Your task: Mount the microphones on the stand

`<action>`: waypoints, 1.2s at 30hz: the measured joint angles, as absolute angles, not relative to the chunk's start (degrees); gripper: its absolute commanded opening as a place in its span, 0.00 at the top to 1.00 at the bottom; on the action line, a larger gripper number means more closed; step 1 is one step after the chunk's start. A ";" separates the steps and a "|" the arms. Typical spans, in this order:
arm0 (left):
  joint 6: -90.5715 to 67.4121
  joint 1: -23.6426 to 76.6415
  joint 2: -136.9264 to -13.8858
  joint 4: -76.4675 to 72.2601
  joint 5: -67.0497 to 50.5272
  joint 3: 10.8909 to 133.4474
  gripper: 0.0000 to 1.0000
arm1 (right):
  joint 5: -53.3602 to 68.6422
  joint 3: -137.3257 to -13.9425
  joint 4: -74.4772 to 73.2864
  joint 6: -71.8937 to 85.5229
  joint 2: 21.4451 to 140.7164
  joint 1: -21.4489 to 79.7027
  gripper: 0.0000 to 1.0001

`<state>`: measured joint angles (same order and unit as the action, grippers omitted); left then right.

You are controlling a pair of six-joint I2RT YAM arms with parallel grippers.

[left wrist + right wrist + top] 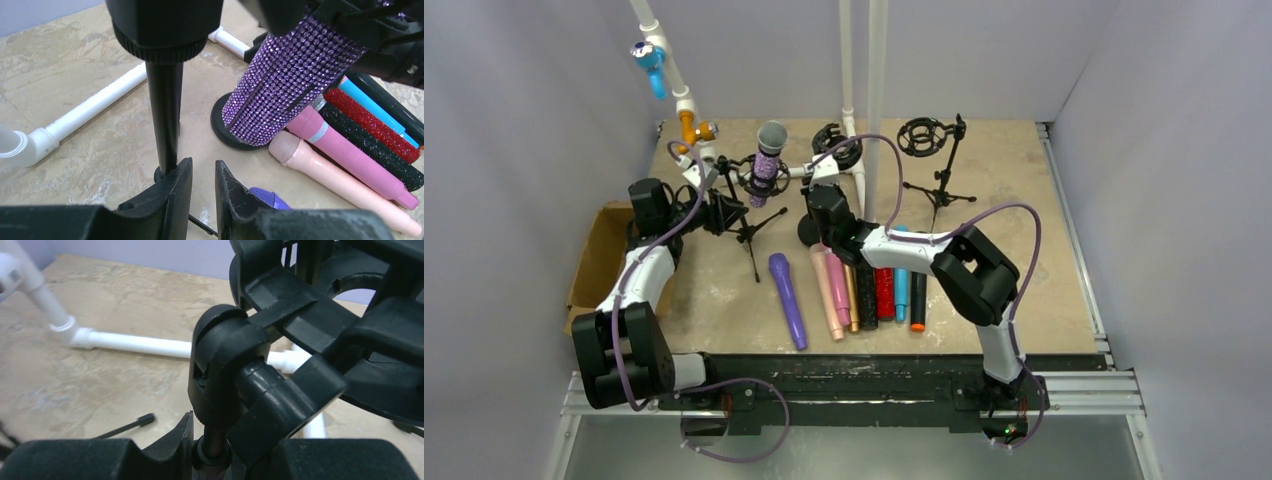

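Observation:
A purple glitter microphone (768, 165) with a grey mesh head sits in the shock mount of the left tripod stand (749, 232); it also shows in the left wrist view (290, 85). Several microphones lie side by side on the table: purple (787, 300), peach (827, 290), pink (839, 275), gold (852, 302), black glitter (866, 290), red glitter (885, 293), blue (901, 287). My left gripper (204, 170) is slightly open and empty beside the tripod's pole (165, 115). My right gripper (220, 440) is shut on the pole of the middle stand (837, 148), just under its joint (225, 365).
A third stand (932, 140) with an empty shock mount stands at the back right. A white pipe frame (674, 85) with blue and orange clamps rises at the back. A cardboard box (596, 255) sits at the left table edge.

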<state>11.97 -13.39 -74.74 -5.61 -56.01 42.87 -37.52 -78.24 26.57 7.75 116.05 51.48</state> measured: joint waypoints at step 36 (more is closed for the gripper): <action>7.42 -4.71 -87.61 -6.00 -53.04 54.85 0.85 | -35.46 -59.48 30.89 8.95 102.76 57.65 0.81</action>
